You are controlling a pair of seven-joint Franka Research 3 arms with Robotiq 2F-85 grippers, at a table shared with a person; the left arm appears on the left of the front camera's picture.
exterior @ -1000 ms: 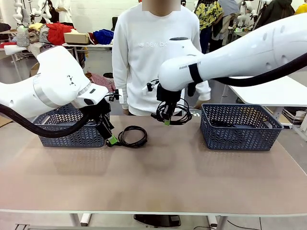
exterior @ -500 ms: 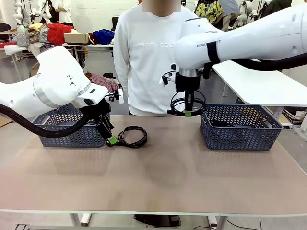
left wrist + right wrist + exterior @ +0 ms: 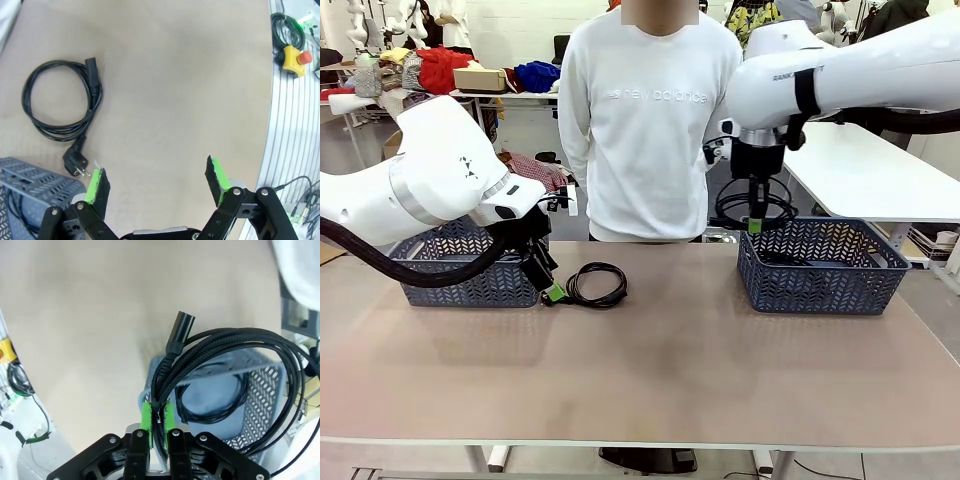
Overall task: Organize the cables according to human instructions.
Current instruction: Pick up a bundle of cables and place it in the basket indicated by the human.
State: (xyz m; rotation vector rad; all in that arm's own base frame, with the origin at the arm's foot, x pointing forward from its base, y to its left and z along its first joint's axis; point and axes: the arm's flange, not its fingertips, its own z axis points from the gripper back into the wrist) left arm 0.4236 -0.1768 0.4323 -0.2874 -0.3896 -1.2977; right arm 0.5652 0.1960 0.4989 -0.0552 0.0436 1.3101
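One coil of thin black braided cord (image 3: 752, 203) hangs from the right arm's fingers (image 3: 754, 226), which are clamped tight on its strands. It is in the air, its loop held roughly flat, just above the left end of the dark blue mesh basket (image 3: 825, 280), where another black coil (image 3: 215, 402) already lies. The drop point looks to be straight below and a little toward the basket's middle.

A second coil, a black power cord (image 3: 597, 284), lies flat on the desk (image 3: 670, 370) just beside the left arm's fingers (image 3: 553, 291) — spread wide and empty, so that arm is the nearer one.

Since half a second ago the right arm has carried its coil rightward, from in front of the person's white sweatshirt (image 3: 640, 120) to the basket's edge — the left arm has not moved.
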